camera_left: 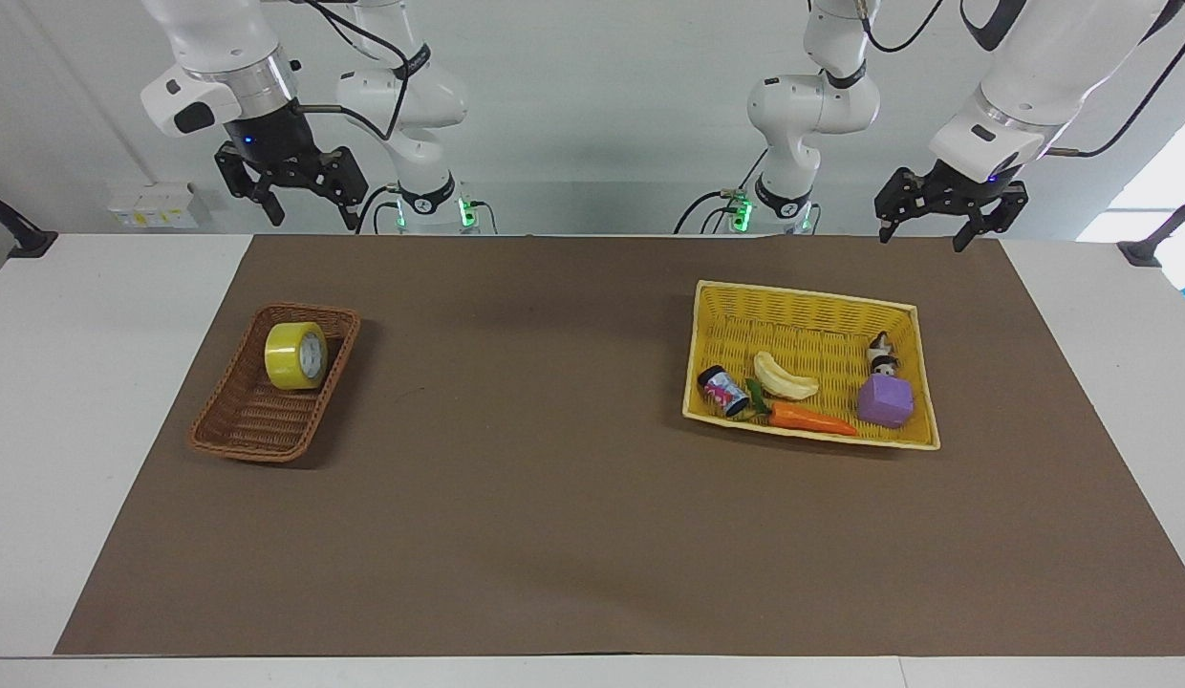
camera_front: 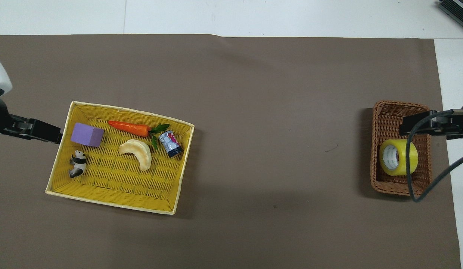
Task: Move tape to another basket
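A robotics laboratory: two white robot arms [camera_left: 803, 105] mounted at a white tabletop [camera_left: 105, 315] covered by a brown mat [camera_left: 554, 497], cables trailing from their joints, green status lights at the bases, bare pale walls and wall sockets [camera_left: 153, 204].

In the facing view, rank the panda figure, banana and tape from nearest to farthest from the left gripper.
From the left gripper, open and raised above the mat's edge by the yellow basket:
1. Panda figure, in the yellow basket's corner under that gripper.
2. Banana, mid-basket, toward the can.
3. Tape, in the brown basket at the right arm's end of the table.
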You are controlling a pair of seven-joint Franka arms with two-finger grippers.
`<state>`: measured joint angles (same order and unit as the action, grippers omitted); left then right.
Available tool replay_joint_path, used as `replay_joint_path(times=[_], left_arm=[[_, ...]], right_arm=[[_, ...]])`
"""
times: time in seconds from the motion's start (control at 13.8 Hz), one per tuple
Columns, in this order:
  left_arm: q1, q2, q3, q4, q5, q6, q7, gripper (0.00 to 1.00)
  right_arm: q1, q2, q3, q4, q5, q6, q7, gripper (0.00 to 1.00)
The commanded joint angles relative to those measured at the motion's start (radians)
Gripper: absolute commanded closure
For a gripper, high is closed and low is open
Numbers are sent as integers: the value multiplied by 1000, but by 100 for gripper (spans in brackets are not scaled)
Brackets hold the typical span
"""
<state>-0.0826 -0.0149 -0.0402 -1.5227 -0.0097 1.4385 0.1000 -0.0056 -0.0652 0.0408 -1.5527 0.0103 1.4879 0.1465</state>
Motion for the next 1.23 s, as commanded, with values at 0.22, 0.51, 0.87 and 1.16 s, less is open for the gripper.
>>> replay_joint_path(times=[0.22,0.51,0.87,1.16], left_arm=[[7,-7,-4,7,11,-20,7,0],[7,-7,-4,7,11,-20,7,0],[7,-7,-4,7,11,-20,7,0],[7,-7,-4,7,11,-20,7,0]], right_arm=[[-17,-82,4,-116,13,26,-25,0],[-10,-52,10,-60,13,28,-28,0],[-11,-50,11,-59,14,48,-45,0],[-11,-51,11,-64,13,49,-50,0]])
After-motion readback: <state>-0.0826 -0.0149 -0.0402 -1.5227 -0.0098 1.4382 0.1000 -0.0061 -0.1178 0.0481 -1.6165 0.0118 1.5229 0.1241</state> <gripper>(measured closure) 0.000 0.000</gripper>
